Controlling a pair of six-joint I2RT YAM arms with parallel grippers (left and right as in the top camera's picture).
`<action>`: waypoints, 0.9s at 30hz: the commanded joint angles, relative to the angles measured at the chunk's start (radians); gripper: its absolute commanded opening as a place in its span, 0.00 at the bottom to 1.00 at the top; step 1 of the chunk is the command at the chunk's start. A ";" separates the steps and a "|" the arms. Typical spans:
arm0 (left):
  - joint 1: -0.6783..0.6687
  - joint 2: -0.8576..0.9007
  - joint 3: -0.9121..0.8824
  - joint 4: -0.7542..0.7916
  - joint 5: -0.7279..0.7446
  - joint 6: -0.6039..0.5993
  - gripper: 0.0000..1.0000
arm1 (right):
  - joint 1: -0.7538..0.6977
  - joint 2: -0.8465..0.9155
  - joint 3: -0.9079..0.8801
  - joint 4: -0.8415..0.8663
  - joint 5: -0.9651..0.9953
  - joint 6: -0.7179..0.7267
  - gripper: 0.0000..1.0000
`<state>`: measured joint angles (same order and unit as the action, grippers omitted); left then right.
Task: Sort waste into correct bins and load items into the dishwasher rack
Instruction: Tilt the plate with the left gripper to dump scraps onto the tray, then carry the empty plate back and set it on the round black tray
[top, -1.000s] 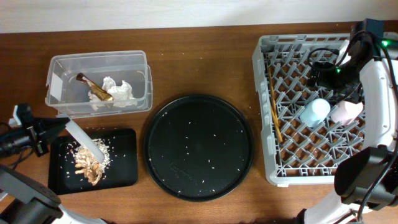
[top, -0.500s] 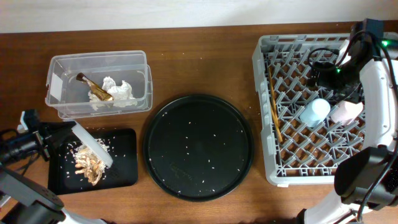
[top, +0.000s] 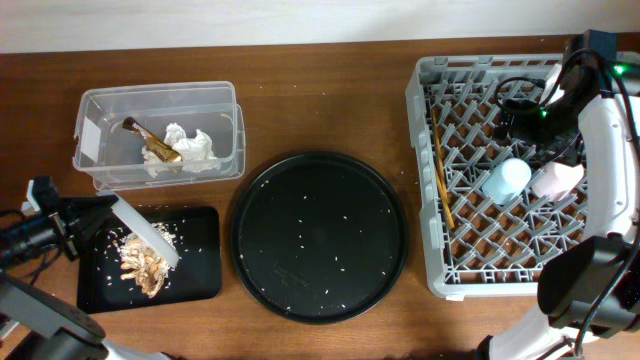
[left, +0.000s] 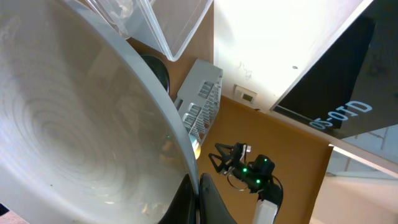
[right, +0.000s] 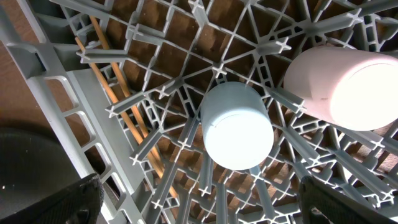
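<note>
Tipping scraps (top: 140, 268) into the tray (top: 200, 250)
The left tool (top: 95, 210) clamps the bowl (top: 145, 235), due in the rack (top: 425, 190) next; right tool (top: 527, 120) seems apart.

Left hand (top: 88, 212) is held high at the left edge, arm reaching in sideways, clamped on the rim of a tilted pale grey round bowl (top: 145, 232). Right hand (top: 527, 122) points down at far right, fingers (right: 74, 202) spread wide.

Clear glossy plastic tub (top: 160, 92), matt grey plastic rack (top: 418, 150), wooden chopsticks (top: 440, 178), crumpled paper tissue (top: 196, 146), wood-grain table (top: 330, 105).
</note>
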<state>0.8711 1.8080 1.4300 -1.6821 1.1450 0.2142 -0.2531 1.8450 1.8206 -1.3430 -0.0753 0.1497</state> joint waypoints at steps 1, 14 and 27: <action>0.005 -0.023 -0.007 0.001 0.022 0.042 0.01 | -0.003 0.004 -0.005 -0.003 0.005 0.001 0.98; -0.096 -0.069 -0.007 -0.007 -0.146 0.035 0.01 | -0.003 0.004 -0.005 -0.003 0.005 0.001 0.98; -0.429 -0.325 -0.007 0.093 -0.239 -0.184 0.01 | -0.003 0.004 -0.005 -0.003 0.006 0.001 0.98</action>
<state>0.5369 1.5436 1.4292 -1.6402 0.9688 0.1673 -0.2531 1.8450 1.8206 -1.3434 -0.0753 0.1501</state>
